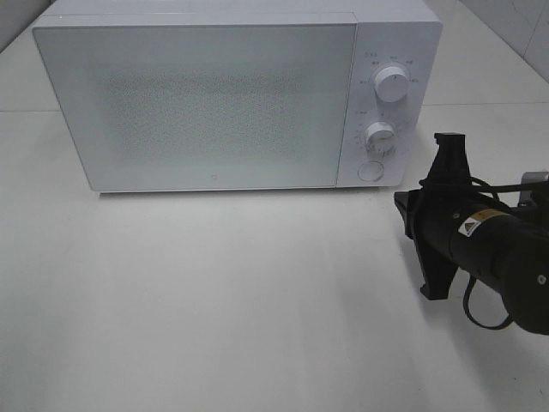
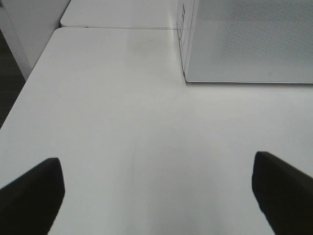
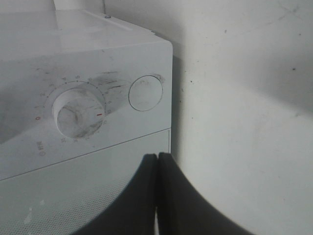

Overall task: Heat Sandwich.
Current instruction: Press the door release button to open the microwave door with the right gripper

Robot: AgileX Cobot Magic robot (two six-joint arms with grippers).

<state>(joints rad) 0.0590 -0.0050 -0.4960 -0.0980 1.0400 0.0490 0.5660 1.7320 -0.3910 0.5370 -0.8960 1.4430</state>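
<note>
The sandwich is out of view in every frame. A white microwave (image 1: 214, 103) stands at the back of the table with its door closed; it also shows in the left wrist view (image 2: 244, 39). My right gripper (image 1: 401, 202) is shut with nothing in it, just right of the microwave's control panel. In the right wrist view its joined fingertips (image 3: 157, 159) lie below a dial (image 3: 78, 113) and the round button (image 3: 145, 93). My left gripper (image 2: 157, 169) hangs open over bare table, its fingers (image 2: 34, 191) wide apart, in front of the microwave's left corner.
The control panel carries two dials (image 1: 391, 84) (image 1: 378, 135) above a round button (image 1: 370, 170). The white table (image 1: 214, 300) stretches in front of the microwave. Its left edge (image 2: 29, 83) drops off to a dark floor. A cable loops under the right arm (image 1: 480, 318).
</note>
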